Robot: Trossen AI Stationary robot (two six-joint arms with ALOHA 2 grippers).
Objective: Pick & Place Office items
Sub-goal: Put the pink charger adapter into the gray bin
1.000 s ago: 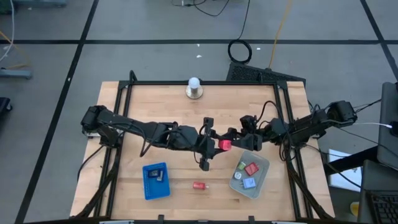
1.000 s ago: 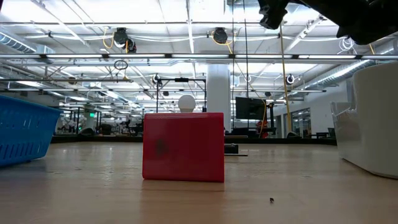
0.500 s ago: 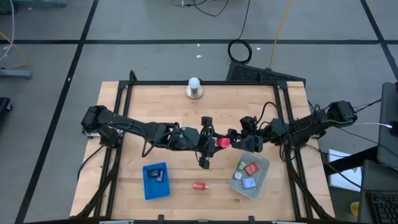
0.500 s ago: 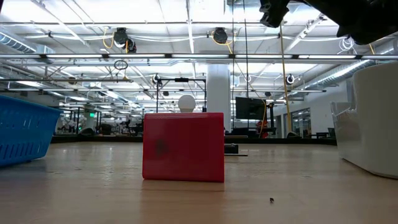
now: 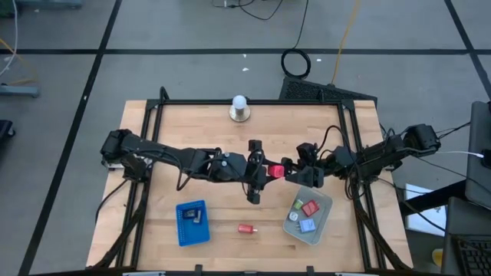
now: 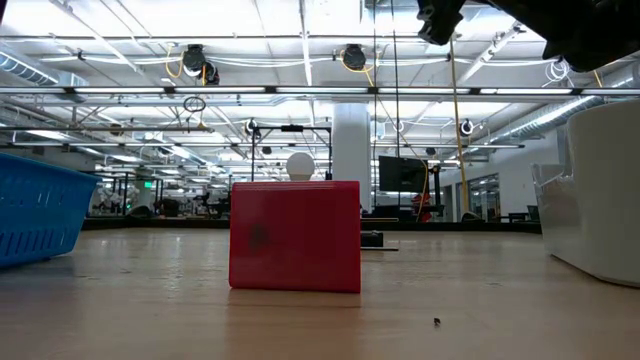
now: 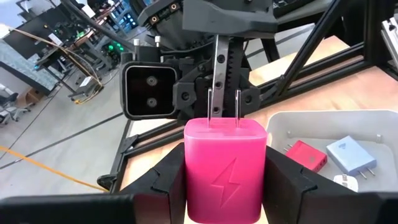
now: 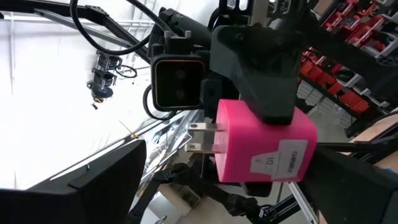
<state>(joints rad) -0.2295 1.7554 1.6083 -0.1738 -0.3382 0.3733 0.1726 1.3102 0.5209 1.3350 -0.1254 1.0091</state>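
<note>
My left gripper (image 5: pixel 268 170) hangs above the table's middle, shut on a pink plug-in block (image 5: pixel 275 170) with a lightning mark (image 7: pixel 225 176) and two metal prongs. My right gripper (image 5: pixel 292 170) faces it from the right. Its open fingers (image 8: pixel 93 186) stand wide on either side of the block (image 8: pixel 264 146), and I see no touch. A red block (image 5: pixel 245 228) lies flat on the table near the front, and fills the middle of the low view (image 6: pixel 295 236). Several more items lie in the clear bin (image 5: pixel 323 218). My left gripper pinches the pink block's two side faces (image 7: pixel 190 168) between its two fingers. The fingers come nearly level from the table's left. The prongs (image 7: pixel 224 106) point up. The block is lifted clear of the table.
A blue tray (image 5: pixel 192 223) with a dark piece in it sits front left. The clear bin (image 7: pixel 373 118) at front right holds a red and a light-blue block. A white ball on a round base (image 5: pixel 239 108) stands at the far edge. Black frame rails run along the table's sides.
My left gripper has swung a little toward the table's far edge with the pink block, still shut on it, so the block now sits in line with my right gripper.
</note>
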